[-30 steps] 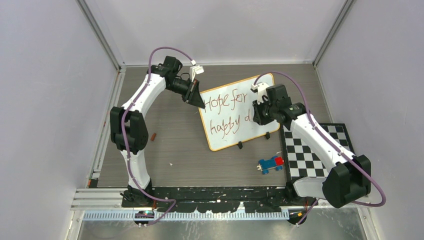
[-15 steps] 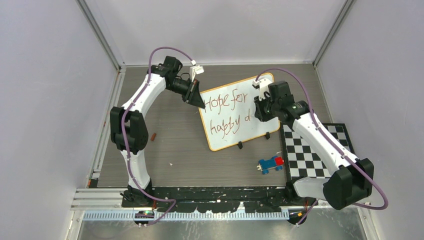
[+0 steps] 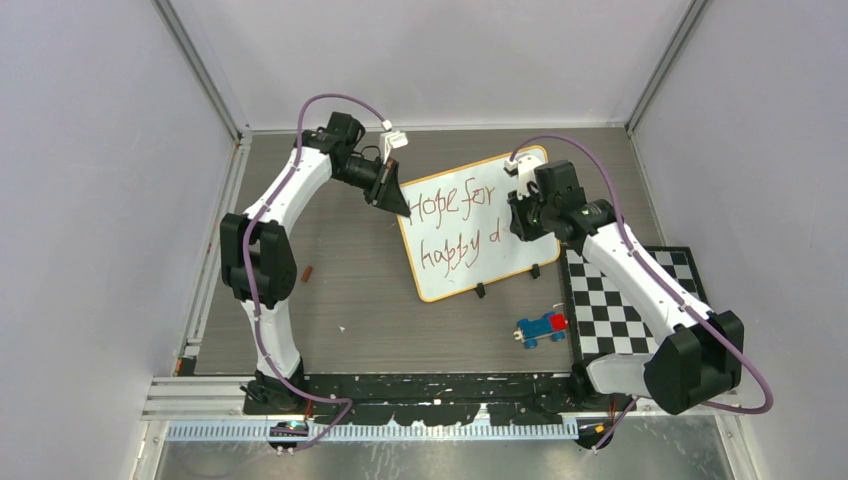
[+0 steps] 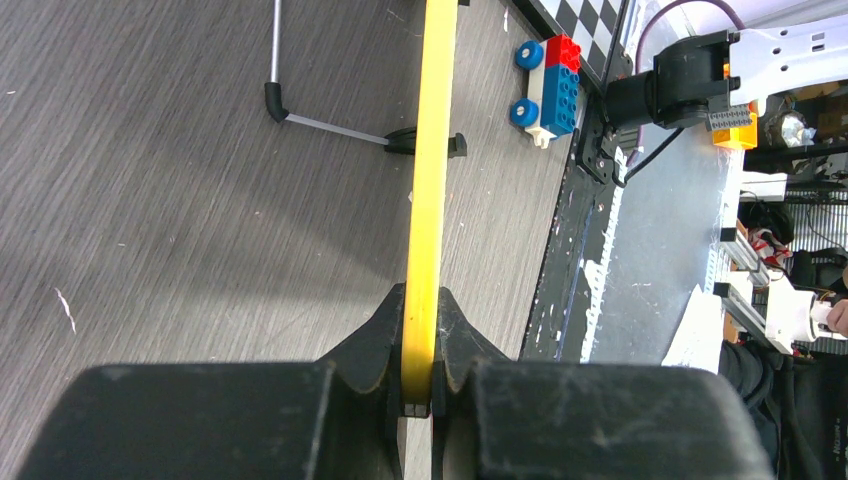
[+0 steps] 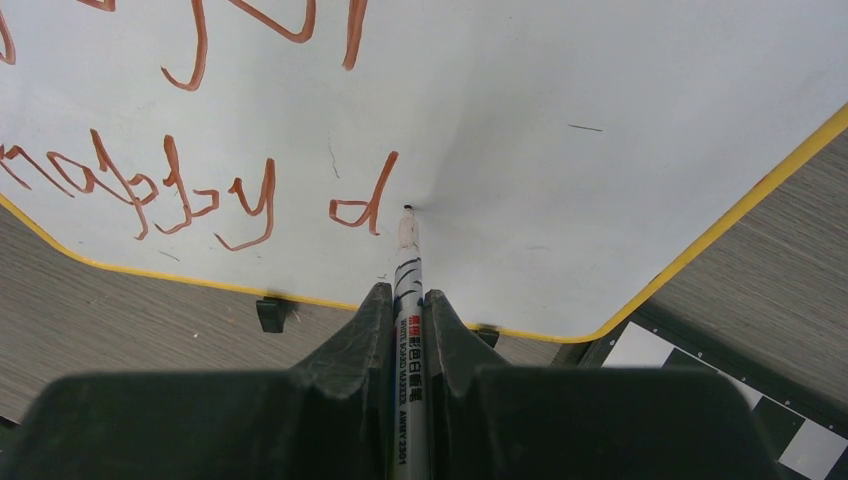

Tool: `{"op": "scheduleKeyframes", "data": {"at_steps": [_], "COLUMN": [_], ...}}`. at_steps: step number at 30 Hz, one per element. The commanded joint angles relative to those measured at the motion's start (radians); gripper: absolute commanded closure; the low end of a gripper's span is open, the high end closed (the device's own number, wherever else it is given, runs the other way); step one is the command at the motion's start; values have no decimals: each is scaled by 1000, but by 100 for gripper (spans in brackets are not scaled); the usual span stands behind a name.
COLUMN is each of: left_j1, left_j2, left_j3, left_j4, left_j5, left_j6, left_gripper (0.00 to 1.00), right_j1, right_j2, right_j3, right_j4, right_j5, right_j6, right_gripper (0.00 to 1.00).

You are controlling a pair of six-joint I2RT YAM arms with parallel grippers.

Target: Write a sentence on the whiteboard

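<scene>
Two grips shown: my left gripper (image 4: 421, 320) clamps the yellow rim of the whiteboard (image 3: 470, 272), which sits mid-table (image 3: 340, 290). My right gripper (image 5: 405, 297) pinches a marker (image 5: 408, 258), its tip apparently touching the board just beside the "d" that ends the sentence (image 3: 455, 205).

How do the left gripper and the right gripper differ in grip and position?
The left gripper clamps the whiteboard by its yellow rim; the right gripper clamps a marker. The left gripper sits at the board's left edge; the right gripper is over its right half, with the marker tip on the board beside the written "d". Both are shut on something.
</scene>
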Motion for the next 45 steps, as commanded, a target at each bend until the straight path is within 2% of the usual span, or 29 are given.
{"op": "scheduleKeyframes", "data": {"at_steps": [1, 9, 23, 30, 45], "left_j1": [5, 5, 5, 5, 5], "left_j2": [-20, -20, -20, -19, -22], "left_j3": [-11, -10, -12, -10, -10], "left_j4": [29, 28, 27, 28, 23], "left_j5": [-70, -71, -73, -73, -77], "left_j6": [35, 37, 37, 36, 42], "left_gripper": [100, 100, 100, 100, 100], "right_j1": [-4, -3, -3, -8, -11], "right_j2": [5, 14, 6, -5, 17], "right_j3": [53, 37, -26, 1, 66], "right_j4": [50, 36, 27, 26, 40], "right_j5": [-9, -53, -14, 31, 24], "right_j6": [3, 7, -28, -46, -25], "right_gripper": [100, 100, 100, 100, 100]}}
